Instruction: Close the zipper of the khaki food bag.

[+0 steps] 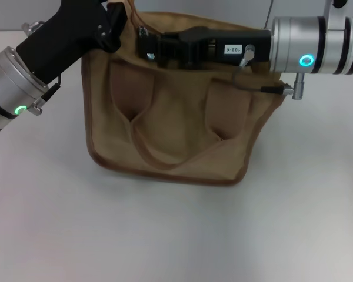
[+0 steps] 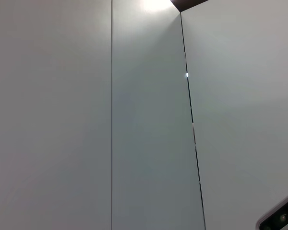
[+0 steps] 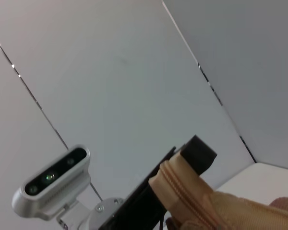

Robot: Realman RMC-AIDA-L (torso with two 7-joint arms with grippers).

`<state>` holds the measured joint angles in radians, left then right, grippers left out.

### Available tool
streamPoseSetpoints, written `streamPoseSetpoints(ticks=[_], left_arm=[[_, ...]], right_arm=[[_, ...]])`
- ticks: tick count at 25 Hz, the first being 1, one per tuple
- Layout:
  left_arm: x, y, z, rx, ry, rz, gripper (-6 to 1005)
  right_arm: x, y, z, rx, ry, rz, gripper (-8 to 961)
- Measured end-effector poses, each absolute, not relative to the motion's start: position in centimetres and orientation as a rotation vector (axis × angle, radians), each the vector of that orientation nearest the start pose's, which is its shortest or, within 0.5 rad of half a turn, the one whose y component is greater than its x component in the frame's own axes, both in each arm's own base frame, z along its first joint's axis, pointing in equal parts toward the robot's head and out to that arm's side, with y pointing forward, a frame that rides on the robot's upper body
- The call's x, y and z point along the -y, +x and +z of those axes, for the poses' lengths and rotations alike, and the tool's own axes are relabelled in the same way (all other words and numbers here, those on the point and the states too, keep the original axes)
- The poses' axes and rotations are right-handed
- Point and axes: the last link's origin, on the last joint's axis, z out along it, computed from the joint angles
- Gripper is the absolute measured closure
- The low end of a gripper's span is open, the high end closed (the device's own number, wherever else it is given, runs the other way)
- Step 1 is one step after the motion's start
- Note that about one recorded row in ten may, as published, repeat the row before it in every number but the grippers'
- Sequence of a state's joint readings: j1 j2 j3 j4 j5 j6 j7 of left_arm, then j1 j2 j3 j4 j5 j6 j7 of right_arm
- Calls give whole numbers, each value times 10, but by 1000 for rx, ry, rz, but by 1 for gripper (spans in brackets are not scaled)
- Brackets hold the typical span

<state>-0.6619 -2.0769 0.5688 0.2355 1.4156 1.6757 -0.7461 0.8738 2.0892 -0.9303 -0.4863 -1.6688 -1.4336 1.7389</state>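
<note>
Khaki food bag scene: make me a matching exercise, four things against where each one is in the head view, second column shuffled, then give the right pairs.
Things:
1. left gripper
2. right gripper
3. handle
4. khaki food bag

Places:
A. looping down the bag's front between the two strap patches
B. standing on the white table
C. at the bag's top left corner
D. reaching in from the right along the bag's top edge

Pairs: 1-C, 2-D, 3-A, 4-B
</note>
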Motion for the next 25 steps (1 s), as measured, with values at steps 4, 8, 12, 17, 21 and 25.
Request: streamPoseSetpoints(ticks=[4,8,12,17,21,25], left_arm=[[-354,-201,10,99,-2149,-1370,995],[-354,-204,14,112,-2119,-1372,995],[-354,-209,19,134,-2084,-1378,995],[-350,-221,28,164,-2025,-1377,995],[-351,-223,29,180,-2020,-1372,994],[-350,-223,27,186,-2019,-1368,994]], right_arm=[[-393,120,-42,-872,-2835,1022,925],[-391,138,-29,-914,-2784,1022,927],[-382,171,-5,-1007,-2729,932,906],[-345,233,56,-1104,-2579,954,880],[-316,252,83,-930,-2542,1170,859],[-301,255,79,-785,-2616,1224,838]])
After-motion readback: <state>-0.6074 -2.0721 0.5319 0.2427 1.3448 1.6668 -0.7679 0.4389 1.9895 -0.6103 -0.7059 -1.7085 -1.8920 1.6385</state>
